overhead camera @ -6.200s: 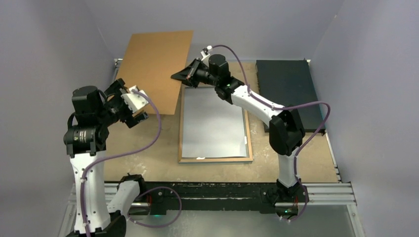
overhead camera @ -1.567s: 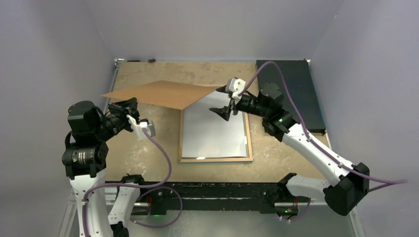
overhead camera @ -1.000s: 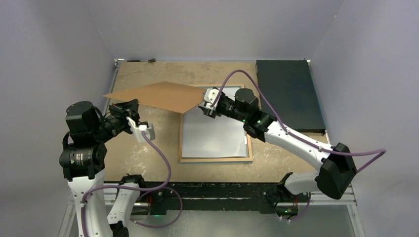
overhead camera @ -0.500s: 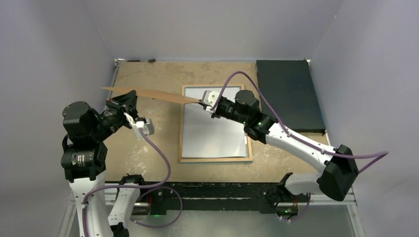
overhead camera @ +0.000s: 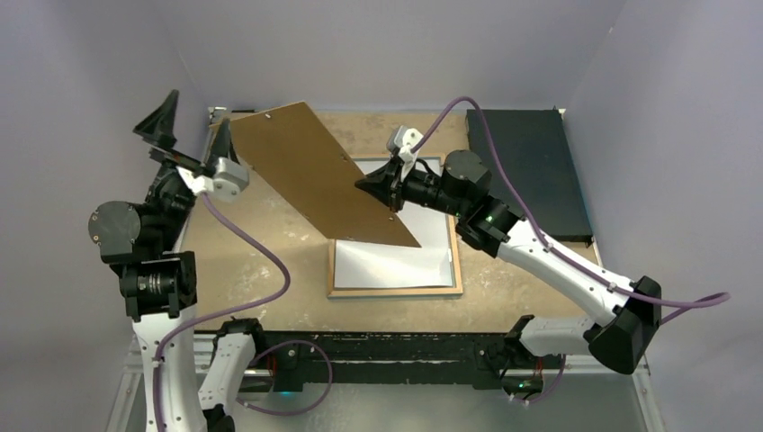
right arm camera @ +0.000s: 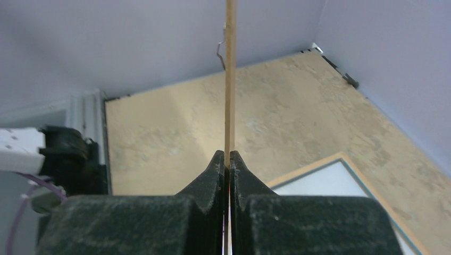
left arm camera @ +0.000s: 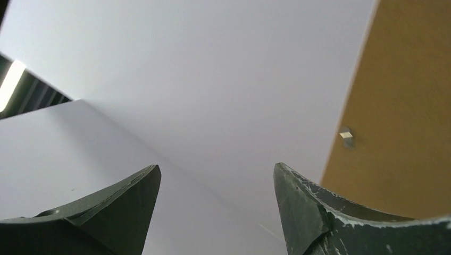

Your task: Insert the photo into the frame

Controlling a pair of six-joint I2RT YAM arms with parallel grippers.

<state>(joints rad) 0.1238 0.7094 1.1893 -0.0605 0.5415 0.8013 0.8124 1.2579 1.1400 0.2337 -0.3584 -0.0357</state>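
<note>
Right gripper [overhead camera: 389,189] is clamped tight on the edge of the brown board [overhead camera: 315,171], holding it tilted above the table [overhead camera: 261,261], low corner over the frame [overhead camera: 396,291]. Left gripper [left arm camera: 215,175] is up high on the left, jaws spread wide, nothing in them, the board just beside it. The frame lies flat, tan rim up, and the photo [overhead camera: 387,263] sits inside it, white back showing, partly hidden by the board. Dark mat [overhead camera: 526,162] lies off to the right
</note>
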